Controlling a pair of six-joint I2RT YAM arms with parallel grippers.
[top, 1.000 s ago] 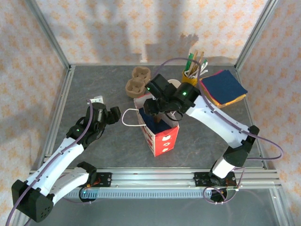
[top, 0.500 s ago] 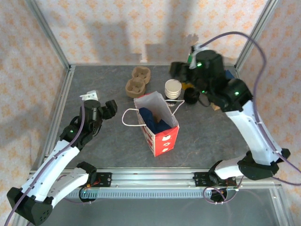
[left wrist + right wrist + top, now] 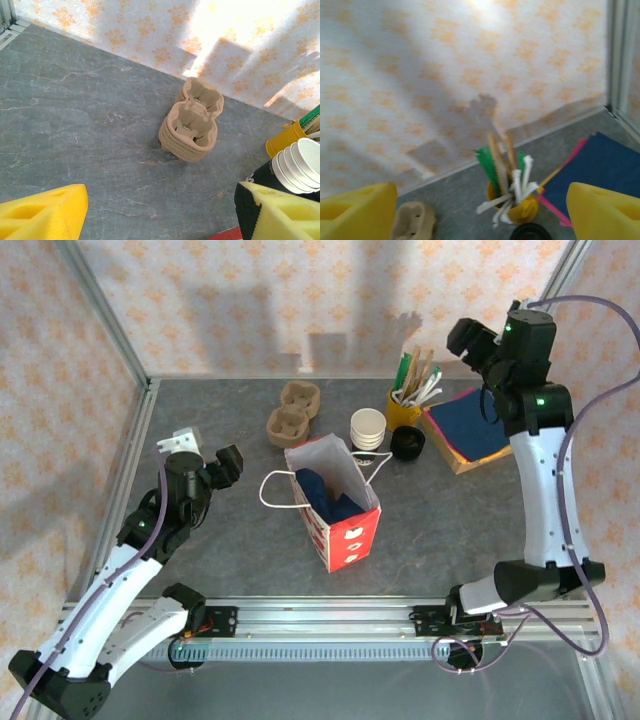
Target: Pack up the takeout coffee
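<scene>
Two arms, both empty-handed right now

Top view: the takeout coffee (image 3: 368, 427) stands upright on the desk (image 3: 240, 540), just beside the paper bag (image 3: 350, 530) at roughly its 1 o'clock. A black lid (image 3: 407, 444) sits at the cup's 4 o'clock and the stirrer cup (image 3: 403, 410) at its 1 o'clock. The left gripper (image 3: 205, 452) is off at the bag's 9 o'clock, and the right gripper (image 3: 468, 340) is up high toward the back corner.

Left wrist: the left fingers (image 3: 45, 210) are spread wide with nothing between them. The cardboard carrier (image 3: 192, 125) is at 12 o'clock, the coffee (image 3: 300, 162) at 4 o'clock.

Right wrist (a bit blurry): the right fingers (image 3: 355, 212) are wide too, holding nothing, with the stirrer cup low at 6 o'clock.

My guess is it's a light, thin-walled paper cup that's easy to crush or tip. I'd pinch it gently from the side around the dark lower band, not the rim, and keep it upright
</scene>
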